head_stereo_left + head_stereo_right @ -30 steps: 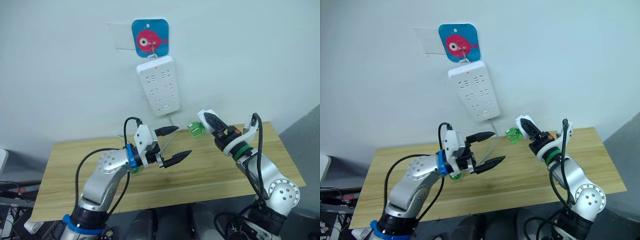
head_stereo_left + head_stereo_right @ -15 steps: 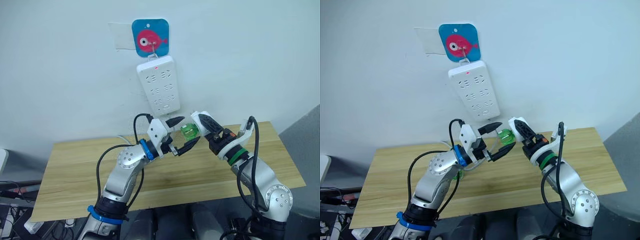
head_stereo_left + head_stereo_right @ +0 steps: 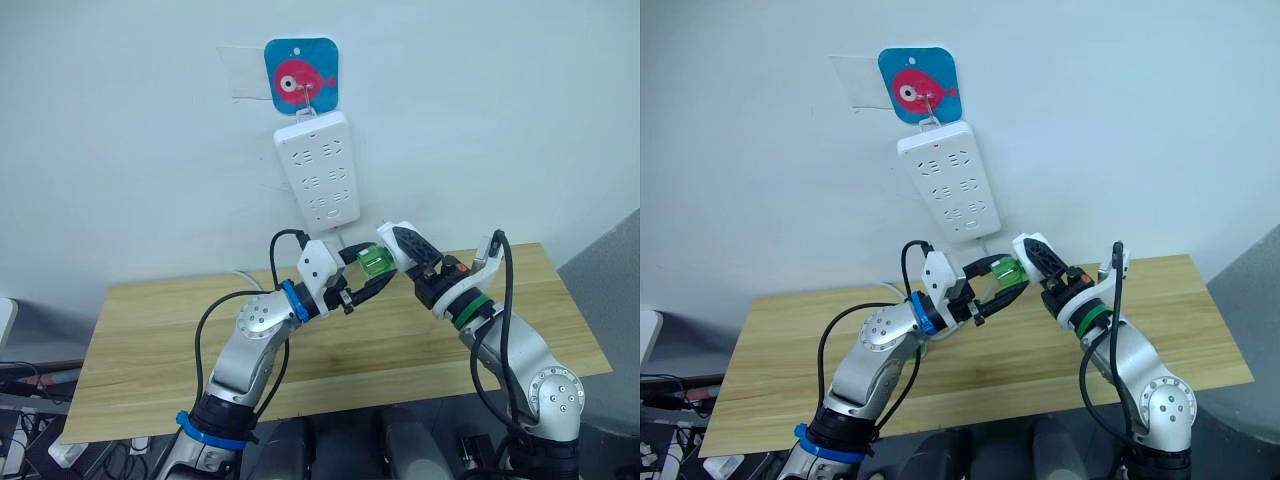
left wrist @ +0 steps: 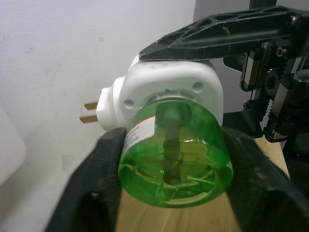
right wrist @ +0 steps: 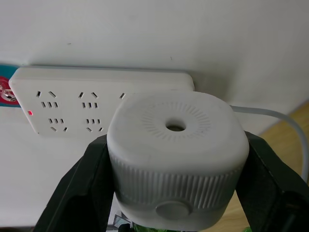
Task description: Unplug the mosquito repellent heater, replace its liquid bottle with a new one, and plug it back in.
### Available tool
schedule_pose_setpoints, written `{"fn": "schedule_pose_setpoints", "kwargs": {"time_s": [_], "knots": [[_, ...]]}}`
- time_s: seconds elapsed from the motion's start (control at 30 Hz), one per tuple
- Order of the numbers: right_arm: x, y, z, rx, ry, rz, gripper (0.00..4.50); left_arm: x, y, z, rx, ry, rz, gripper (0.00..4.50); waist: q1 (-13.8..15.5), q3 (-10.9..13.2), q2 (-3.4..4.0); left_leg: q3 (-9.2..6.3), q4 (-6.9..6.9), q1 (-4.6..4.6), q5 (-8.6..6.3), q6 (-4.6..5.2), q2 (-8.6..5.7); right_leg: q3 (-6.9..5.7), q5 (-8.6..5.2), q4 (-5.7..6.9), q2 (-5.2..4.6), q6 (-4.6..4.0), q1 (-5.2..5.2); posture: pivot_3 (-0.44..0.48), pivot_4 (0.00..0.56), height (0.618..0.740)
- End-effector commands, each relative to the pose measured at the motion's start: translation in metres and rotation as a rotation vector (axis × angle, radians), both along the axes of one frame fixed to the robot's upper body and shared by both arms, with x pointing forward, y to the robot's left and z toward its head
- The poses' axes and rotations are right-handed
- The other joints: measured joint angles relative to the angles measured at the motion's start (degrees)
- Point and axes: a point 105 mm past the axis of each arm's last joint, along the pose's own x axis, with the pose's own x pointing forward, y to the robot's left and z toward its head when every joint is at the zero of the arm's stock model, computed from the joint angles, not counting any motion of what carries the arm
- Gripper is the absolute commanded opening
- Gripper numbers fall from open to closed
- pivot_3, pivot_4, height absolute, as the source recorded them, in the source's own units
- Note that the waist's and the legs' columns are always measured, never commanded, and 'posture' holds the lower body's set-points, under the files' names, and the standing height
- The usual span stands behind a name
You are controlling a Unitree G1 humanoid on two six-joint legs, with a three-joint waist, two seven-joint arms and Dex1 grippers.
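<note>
The mosquito repellent heater [image 3: 391,240], white and rounded with a round vent hole, is held in the air in front of the wall with my right gripper [image 3: 399,246] shut on its sides. Its green liquid bottle [image 4: 176,151] sticks out of its underside. My left gripper [image 3: 368,272] is shut on this bottle, one black finger [image 4: 99,186] on each side. The heater's two plug prongs [image 4: 89,112] are bare, in no socket. In the right wrist view the heater [image 5: 176,159] sits just in front of the power strip [image 5: 96,96].
The white power strip [image 3: 318,172], its red light on, hangs from a blue fish plaque [image 3: 300,75]. Its white cable [image 5: 282,121] drops to the wooden table [image 3: 150,340] below both arms. A bit of green [image 3: 921,347] shows on the table behind my left forearm.
My left arm has moved right to the heater, and its fingers have shut on the green bottle. My right gripper has brought the heater left toward it.
</note>
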Motion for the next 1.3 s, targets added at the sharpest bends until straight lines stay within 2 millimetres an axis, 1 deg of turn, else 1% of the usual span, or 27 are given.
{"fn": "schedule_pose_setpoints", "kwargs": {"time_s": [0.03, 0.23, 0.3, 0.33, 0.37, 0.4, 0.47, 0.53, 0.63, 0.67, 0.77, 0.83, 0.9, 0.97, 1.1, 1.3], "knots": [[-0.009, 0.005, 0.019, 0.030, -0.075, 0.027, 2.97, -0.002, -0.002, 0.010, -0.029, -0.032, -0.009, 2.27, 0.00, 0.00, 0.00, 0.00, 0.00, 0.00, 0.00, 0.00, 0.00, 0.00, 0.00, 0.01, 0.00, 0.00, 0.00, -0.139, 0.203, 0.740], [-0.009, 0.005, 0.018, 0.018, -0.073, 0.037, 2.97, 0.000, 0.000, 0.013, -0.019, -0.046, -0.012, 2.27, 0.00, 0.00, 0.00, 0.00, 0.02, 0.00, 0.00, 0.00, 0.00, 0.00, 0.00, 0.02, 0.00, 0.00, 0.01, -0.138, 0.207, 0.740], [-0.010, 0.003, 0.017, 0.012, -0.071, 0.053, 3.70, -0.001, 0.001, 0.014, -0.002, -0.061, -0.036, 2.27, 0.02, 0.00, 0.00, 0.00, 0.03, 0.00, 0.00, 0.00, 0.00, 0.00, 0.00, 0.02, 0.00, 0.00, 0.01, -0.147, 0.208, 0.740], [-0.010, 0.000, 0.017, 0.003, -0.070, 0.073, 3.92, -0.001, 0.003, 0.014, 0.005, -0.068, -0.052, 2.27, 0.02, 0.00, 0.00, 0.00, 0.05, 0.00, 0.00, 0.00, -0.01, -0.01, 0.00, 0.03, 0.01, 0.00, 0.01, -0.151, 0.211, 0.740], [-0.011, -0.003, 0.016, -0.006, -0.068, 0.102, 4.28, -0.001, 0.004, 0.015, 0.013, -0.074, -0.071, 2.27, 0.02, 0.00, 0.00, 0.00, 0.06, 0.00, 0.00, 0.00, -0.01, -0.01, 0.00, 0.03, 0.03, 0.00, 0.02, -0.151, 0.211, 0.740], [-0.012, -0.006, 0.015, -0.015, -0.065, 0.130, 4.39, -0.002, 0.006, 0.015, 0.020, -0.078, -0.088, 2.27, 0.00, 0.00, 0.00, 0.00, 0.07, 0.00, 0.00, 0.00, -0.01, -0.01, 0.00, 0.03, 0.04, 0.01, 0.03, -0.156, 0.211, 0.740], [-0.011, -0.012, 0.013, -0.053, -0.068, 0.202, 4.39, -0.004, 0.008, 0.015, 0.037, -0.104, -0.134, 2.27, -0.04, 0.00, 0.00, 0.02, 0.09, 0.00, 0.00, 0.01, -0.02, 0.00, 0.01, 0.02, 0.13, 0.02, 0.05, -0.164, 0.212, 0.740], [-0.007, -0.019, 0.006, -0.127, -0.061, 0.274, 4.39, -0.012, 0.008, 0.015, 0.081, -0.144, -0.229, 2.27, -0.07, 0.00, -0.01, 0.03, 0.14, 0.00, 0.00, 0.02, -0.01, 0.00, 0.02, 0.03, 0.15, 0.02, 0.06, -0.171, 0.214, 0.740], [0.001, -0.033, 0.006, -0.175, -0.077, 0.383, 4.39, -0.017, 0.011, 0.015, 0.105, -0.162, -0.305, 2.27, -0.17, 0.00, 0.00, 0.05, 0.23, 0.00, 0.02, 0.05, 0.02, 0.02, 0.04, 0.08, 0.21, 0.01, 0.07, -0.174, 0.221, 0.740], [0.000, -0.035, 0.008, -0.185, -0.090, 0.467, 4.39, -0.017, 0.012, 0.015, 0.116, -0.169, -0.327, 2.27, -0.20, 0.01, -0.01, 0.04, 0.24, 0.00, 0.02, 0.06, 0.02, 0.03, 0.04, 0.10, 0.21, 0.01, 0.08, -0.174, 0.221, 0.740], [-0.014, -0.039, 0.012, -0.220, -0.069, 0.738, 4.39, -0.019, 0.014, 0.014, 0.150, -0.188, -0.389, 2.27, -0.03, 0.09, 0.05, 0.04, 0.48, -0.07, 0.01, 0.09, 0.03, 0.01, 0.05, 0.10, 0.25, 0.02, 0.11, -0.168, 0.230, 0.740], [-0.016, -0.039, 0.015, -0.211, -0.041, 0.836, 4.39, -0.020, 0.013, 0.012, 0.170, -0.210, -0.406, 2.27, -0.02, 0.09, 0.04, -0.01, 0.70, -0.18, -0.03, 0.15, 0.06, -0.02, 0.06, 0.09, 0.28, 0.03, 0.11, -0.162, 0.232, 0.740], [-0.017, -0.039, 0.017, -0.207, -0.018, 0.881, 4.39, -0.021, 0.012, 0.011, 0.181, -0.230, -0.415, 2.27, -0.02, 0.11, 0.02, 0.01, 0.78, -0.21, -0.05, 0.19, 0.08, 0.00, 0.08, 0.08, 0.30, 0.06, 0.13, -0.158, 0.234, 0.740], [-0.015, -0.035, 0.015, -0.202, 0.005, 0.902, 4.39, -0.019, 0.009, 0.012, 0.176, -0.239, -0.406, 2.27, 0.07, 0.12, 0.00, -0.08, 0.82, -0.30, -0.05, 0.19, 0.09, -0.02, 0.09, 0.07, 0.29, 0.05, 0.11, -0.149, 0.240, 0.740], [-0.019, -0.028, 0.013, -0.187, 0.016, 0.962, 4.39, -0.023, 0.005, 0.010, 0.180, -0.256, -0.409, 2.27, 0.20, 0.16, -0.06, -0.16, 0.83, -0.47, -0.06, 0.20, 0.03, -0.02, 0.15, 0.00, 0.08, 0.12, 0.05, -0.126, 0.242, 0.740], [-0.017, -0.027, 0.012, -0.174, 0.024, 0.959, 4.39, -0.025, 0.006, 0.008, 0.187, -0.259, -0.396, 2.27, 0.32, 0.19, -0.12, -0.14, 0.85, -0.49, -0.07, 0.23, -0.02, -0.05, 0.19, -0.06, -0.04, 0.20, 0.05, -0.113, 0.245, 0.740]]}}
